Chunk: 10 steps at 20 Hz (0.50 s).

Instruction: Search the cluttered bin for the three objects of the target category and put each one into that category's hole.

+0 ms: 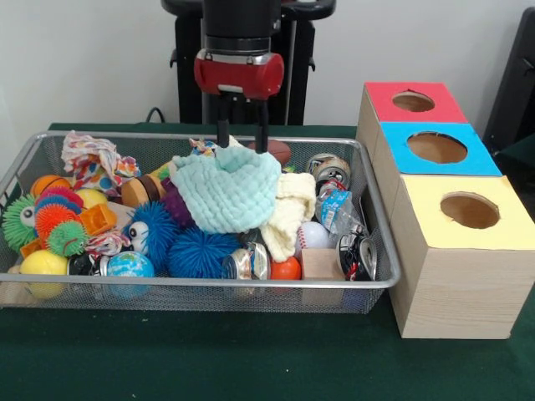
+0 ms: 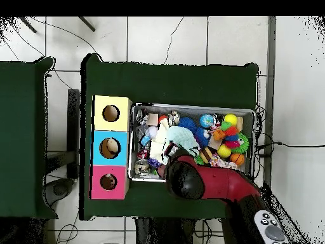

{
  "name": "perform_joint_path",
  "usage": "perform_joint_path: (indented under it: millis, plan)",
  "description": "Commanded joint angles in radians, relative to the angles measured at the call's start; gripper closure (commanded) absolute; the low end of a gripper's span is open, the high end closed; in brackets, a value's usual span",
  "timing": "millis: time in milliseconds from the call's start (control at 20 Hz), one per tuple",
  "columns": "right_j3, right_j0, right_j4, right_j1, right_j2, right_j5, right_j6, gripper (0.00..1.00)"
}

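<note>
The wire mesh bin stands on the green table, full of clutter; it also shows in the overhead view. No plush animal shows clearly in either view. My gripper hangs over the bin's far middle, open. Its two black fingers point down, with their tips at the upper edge of a mint knitted cloth. A pale yellow cloth lies beside the mint one. A brown rounded thing sits just behind the fingers. In the overhead view the red arm covers the gripper.
Three wooden boxes with holes stand right of the bin: red-topped, blue-topped and yellow-topped. Something pale shows inside the blue hole. Blue spiky balls, coloured balls, cans and a wooden block fill the bin.
</note>
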<state>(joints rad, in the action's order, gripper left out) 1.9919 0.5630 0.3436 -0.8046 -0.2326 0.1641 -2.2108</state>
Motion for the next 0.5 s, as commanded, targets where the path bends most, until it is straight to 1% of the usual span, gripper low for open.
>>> perform_joint_path:
  millis: [50,150,300,500]
  plan:
    - [0.090,0.173,0.004,-0.009,-0.169,-0.026,-0.012,0.00]
    - [0.106,0.228,0.007,-0.020,-0.212,-0.013,0.006,0.00]
    - [0.136,0.301,-0.002,-0.069,-0.274,0.027,0.034,0.00]
    - [0.127,0.366,0.011,-0.070,-0.318,0.071,0.077,0.00]
